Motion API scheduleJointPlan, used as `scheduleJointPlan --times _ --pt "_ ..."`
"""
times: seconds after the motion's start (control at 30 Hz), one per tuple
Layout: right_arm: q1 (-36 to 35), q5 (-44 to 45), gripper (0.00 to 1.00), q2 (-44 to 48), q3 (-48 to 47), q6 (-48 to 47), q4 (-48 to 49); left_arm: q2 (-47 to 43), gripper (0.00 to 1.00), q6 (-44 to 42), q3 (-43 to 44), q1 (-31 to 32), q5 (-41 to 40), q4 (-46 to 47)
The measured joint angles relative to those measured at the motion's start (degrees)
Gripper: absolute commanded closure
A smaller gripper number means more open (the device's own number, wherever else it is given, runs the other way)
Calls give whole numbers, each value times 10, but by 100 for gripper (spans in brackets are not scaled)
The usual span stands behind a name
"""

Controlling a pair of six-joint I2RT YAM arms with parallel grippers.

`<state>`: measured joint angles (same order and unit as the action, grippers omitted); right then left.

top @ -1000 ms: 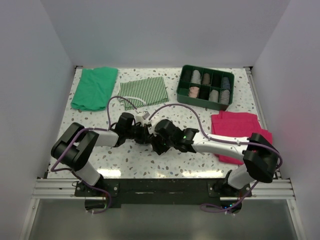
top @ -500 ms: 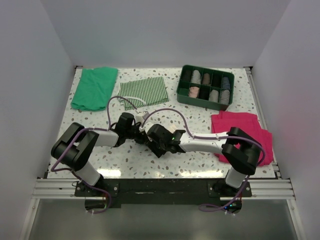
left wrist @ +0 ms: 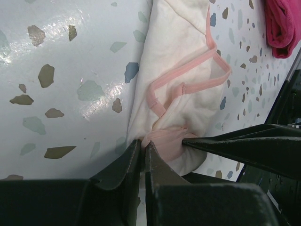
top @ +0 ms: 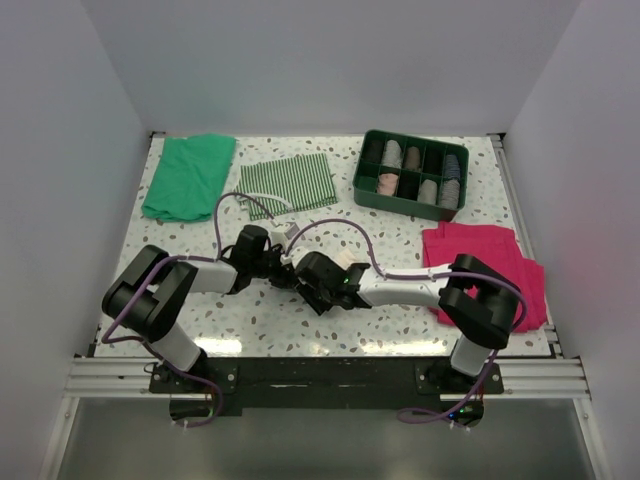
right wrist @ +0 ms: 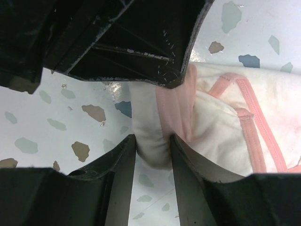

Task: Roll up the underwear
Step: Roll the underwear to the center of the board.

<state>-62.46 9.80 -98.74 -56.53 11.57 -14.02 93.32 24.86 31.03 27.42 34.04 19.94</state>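
underwear (left wrist: 183, 84) | thin pale cream-pink fabric, darker pink edging | loosely folded, one end bunched | lying flat, near centre

- underwear (left wrist: 181, 89): thin pale cream-pink cloth, soft, matt, lightly creased; edging a darker pink stitched band; a sheerer pink patch at the bunched end
- table (left wrist: 70, 61): hard, smooth, glossy top; white with terrazzo-like coloured flecks; light glints on it
- left gripper (left wrist: 143, 147): black hard plastic, matt; fine pale scuffs along its edges in the right wrist view
- right gripper (right wrist: 153, 143): black plastic, matt, smooth-faced
- magenta cloth (top: 480, 255): thicker, nappy fabric; matt
- green cloth (top: 188, 175): plain cloth, matt
- striped cloth (top: 292, 183): thin green-and-white cloth, matt
- tray (top: 395, 203): dark green plastic, slight sheen
- rail (top: 100, 378): bare silvery metal, grooved
- cables (top: 225, 215): purple, smooth sheath
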Motion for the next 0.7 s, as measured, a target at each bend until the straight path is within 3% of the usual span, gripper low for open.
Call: scheduleJointPlan --times 0.17,0.3,0.4,0.47,0.63,0.7 --pt "-13 30 62 7 28 23 40 -3 94 0 2 0 -3 -9" --pt "-24 59 78 9 39 33 59 -3 92 0 8 0 -6 -23" --pt "-29 78 95 9 43 40 66 -3 89 0 15 0 -9 -35" --pt "-33 87 100 8 44 43 70 -3 88 1 19 0 -11 -43" --pt "-36 91 100 8 45 50 76 -5 74 1 25 0 -18 -59" --pt "-36 89 100 9 45 54 76 -10 63 5 27 0 -23 -64"
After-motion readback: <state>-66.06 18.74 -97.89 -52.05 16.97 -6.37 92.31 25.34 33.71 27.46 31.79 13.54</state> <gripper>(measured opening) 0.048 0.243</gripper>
